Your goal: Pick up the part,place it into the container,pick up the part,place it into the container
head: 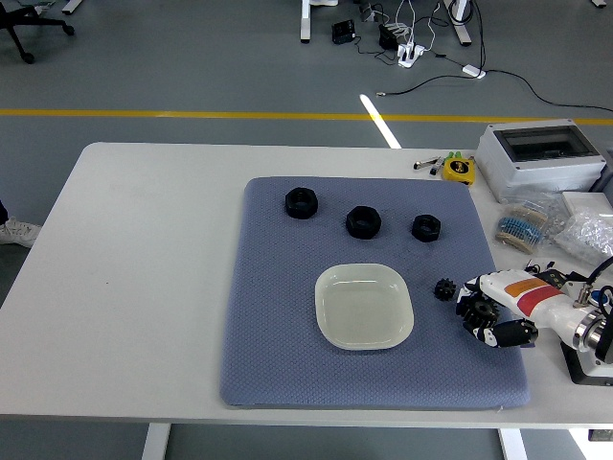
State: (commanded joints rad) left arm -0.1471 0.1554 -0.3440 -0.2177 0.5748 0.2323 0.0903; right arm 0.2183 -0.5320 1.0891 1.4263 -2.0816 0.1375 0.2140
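Note:
My right hand (488,316) comes in from the right over the blue mat (278,364), its fingers curled around a black gear part (476,310), held just above the mat. A second small black gear (443,288) lies on the mat just left of the hand. The pale green dish (365,306) sits in the mat's middle, left of the hand, with nothing in it. Three black nuts (301,202), (363,221), (426,227) lie in a row at the back of the mat. The left arm is out of view.
At the table's right stand a grey box (541,158), bags of small parts (522,231) and a plastic bag (589,235). A yellow tape measure (459,170) and pens lie behind the mat. The white table (144,268) shows bare to the left.

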